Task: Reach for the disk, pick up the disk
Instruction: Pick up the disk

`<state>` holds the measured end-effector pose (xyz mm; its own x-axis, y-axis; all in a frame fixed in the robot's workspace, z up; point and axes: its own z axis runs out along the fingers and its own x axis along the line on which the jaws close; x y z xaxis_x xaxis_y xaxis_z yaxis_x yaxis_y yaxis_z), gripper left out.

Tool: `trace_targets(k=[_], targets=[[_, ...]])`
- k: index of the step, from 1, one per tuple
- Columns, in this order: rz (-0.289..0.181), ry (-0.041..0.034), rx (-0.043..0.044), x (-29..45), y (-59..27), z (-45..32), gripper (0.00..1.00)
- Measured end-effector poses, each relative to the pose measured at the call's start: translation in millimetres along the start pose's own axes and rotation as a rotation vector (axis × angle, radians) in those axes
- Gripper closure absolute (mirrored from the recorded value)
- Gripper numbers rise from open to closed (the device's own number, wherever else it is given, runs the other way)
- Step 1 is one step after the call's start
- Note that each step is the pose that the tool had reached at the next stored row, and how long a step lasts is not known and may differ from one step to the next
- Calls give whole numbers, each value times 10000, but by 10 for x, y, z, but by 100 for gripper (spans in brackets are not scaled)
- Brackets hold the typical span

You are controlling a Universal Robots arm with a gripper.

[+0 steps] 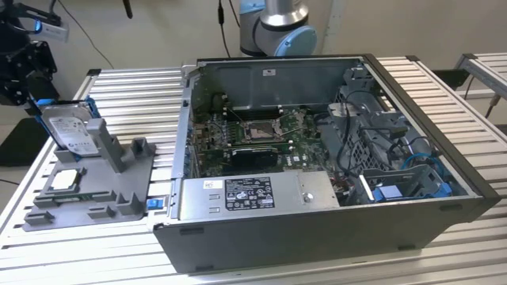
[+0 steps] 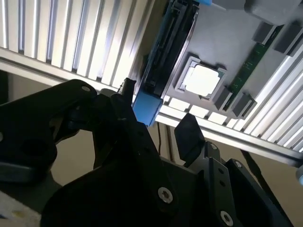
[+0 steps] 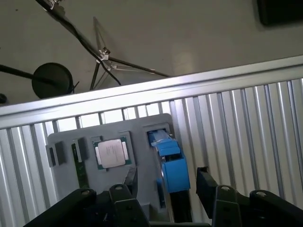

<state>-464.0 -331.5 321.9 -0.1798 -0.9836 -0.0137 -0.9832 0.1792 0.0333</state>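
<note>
Black fingers (image 3: 207, 182) of the tool (image 3: 166, 174) stand wide apart, straddling the blue-framed edge of the upright disk (image 3: 165, 146) in its gray holder (image 3: 137, 126), gripping nothing.

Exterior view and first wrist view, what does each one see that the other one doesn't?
Exterior view: the open computer case and the arm's big joint. First wrist view: a tripod and a round black base on the floor. Both: the disk standing in the gray holder, the square chip beside it, and the open gripper at the disk.
</note>
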Motion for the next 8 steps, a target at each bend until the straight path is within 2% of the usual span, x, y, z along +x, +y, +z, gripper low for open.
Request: trace_targets(k=[8], targets=[[-245, 4, -3, 1, -6, 94, 0]])
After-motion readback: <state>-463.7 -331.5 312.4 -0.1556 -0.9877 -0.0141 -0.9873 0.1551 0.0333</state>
